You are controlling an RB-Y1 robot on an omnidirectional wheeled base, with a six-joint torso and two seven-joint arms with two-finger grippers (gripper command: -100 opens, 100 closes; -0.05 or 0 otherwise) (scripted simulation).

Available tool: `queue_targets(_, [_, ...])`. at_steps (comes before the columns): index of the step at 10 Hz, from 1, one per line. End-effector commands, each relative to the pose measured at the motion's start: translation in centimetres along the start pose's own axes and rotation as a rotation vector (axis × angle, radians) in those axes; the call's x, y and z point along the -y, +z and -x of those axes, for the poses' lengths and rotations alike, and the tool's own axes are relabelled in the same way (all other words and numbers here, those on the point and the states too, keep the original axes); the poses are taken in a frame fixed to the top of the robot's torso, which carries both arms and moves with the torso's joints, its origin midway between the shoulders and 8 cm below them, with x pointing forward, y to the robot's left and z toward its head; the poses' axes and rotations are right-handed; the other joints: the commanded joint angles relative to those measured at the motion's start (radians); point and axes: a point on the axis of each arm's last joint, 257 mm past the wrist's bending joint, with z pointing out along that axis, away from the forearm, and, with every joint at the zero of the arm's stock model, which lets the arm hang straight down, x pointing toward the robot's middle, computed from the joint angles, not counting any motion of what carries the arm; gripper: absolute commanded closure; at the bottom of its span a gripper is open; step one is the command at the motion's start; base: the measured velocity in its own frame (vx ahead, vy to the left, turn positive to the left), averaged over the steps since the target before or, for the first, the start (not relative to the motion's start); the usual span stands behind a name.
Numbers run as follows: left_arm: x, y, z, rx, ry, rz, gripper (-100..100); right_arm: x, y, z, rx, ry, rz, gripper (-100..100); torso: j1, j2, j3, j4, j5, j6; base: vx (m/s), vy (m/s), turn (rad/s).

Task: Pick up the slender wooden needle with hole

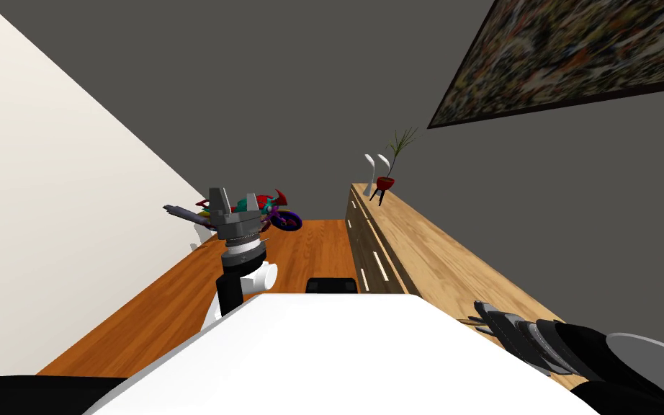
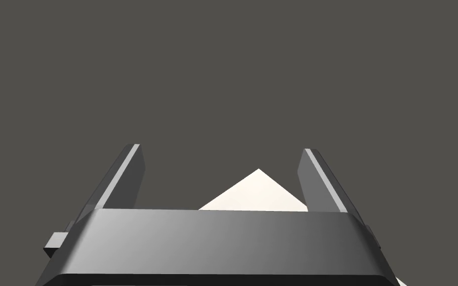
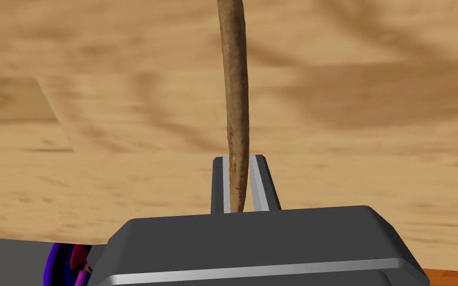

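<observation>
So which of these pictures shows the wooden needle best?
The right wrist view: the needle appears large there, a slender brown stick pinched by the right tool over a light wooden top. The head view gives at most a thin sliver at that tool's tip. The left wrist view faces away, with the left tool open.

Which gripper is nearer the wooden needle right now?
Right. The right gripper is shut on the needle over the sideboard; the left gripper is raised far aside, open.
</observation>
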Motion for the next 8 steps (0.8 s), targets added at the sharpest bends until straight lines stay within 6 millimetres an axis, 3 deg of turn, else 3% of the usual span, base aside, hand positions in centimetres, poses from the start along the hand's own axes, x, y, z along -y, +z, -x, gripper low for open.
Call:
queue_targets(1, [0.0, 0.0, 0.0, 0.000, 0.000, 0.000, 0, 0.0, 0.0, 0.0, 0.000, 0.000, 0.000, 100, 0.000, 0.000, 0.000, 0.000, 0.000, 0.000, 0.000, 0.000, 0.000])
queue_targets(2, [0.0, 0.0, 0.0, 0.000, 0.000, 0.000, 0, 0.0, 0.0, 0.0, 0.000, 0.000, 0.000, 100, 0.000, 0.000, 0.000, 0.000, 0.000, 0.000, 0.000, 0.000, 0.000])
queue_targets(3, [0.0, 0.0, 0.0, 0.000, 0.000, 0.000, 0, 0.0, 0.0, 0.0, 0.000, 0.001, 0.000, 0, 0.000, 0.000, 0.000, 0.000, 0.000, 0.000, 0.000, 0.000, 0.000])
queue_targets(4, [0.0, 0.0, 0.0, 0.000, 0.000, 0.000, 0, 0.5, -0.7, 0.3, 0.005, -0.008, 0.004, 100, 0.000, 0.000, 0.000, 0.000, 0.000, 0.000, -0.001, -0.013, -0.093])
queue_targets(7, [0.0, 0.0, 0.0, 0.000, 0.000, 0.000, 0, 1.0, -1.2, 0.4, 0.007, -0.014, 0.006, 100, -0.001, 0.000, 0.000, 0.000, 0.000, 0.000, 0.001, -0.017, -0.041])
queue_targets(8, [0.0, 0.0, 0.0, 0.000, 0.000, 0.000, 0, 1.0, -1.2, 0.5, 0.007, -0.015, 0.007, 0, -0.001, 0.000, 0.000, 0.000, 0.000, 0.000, 0.000, 0.000, 0.000])
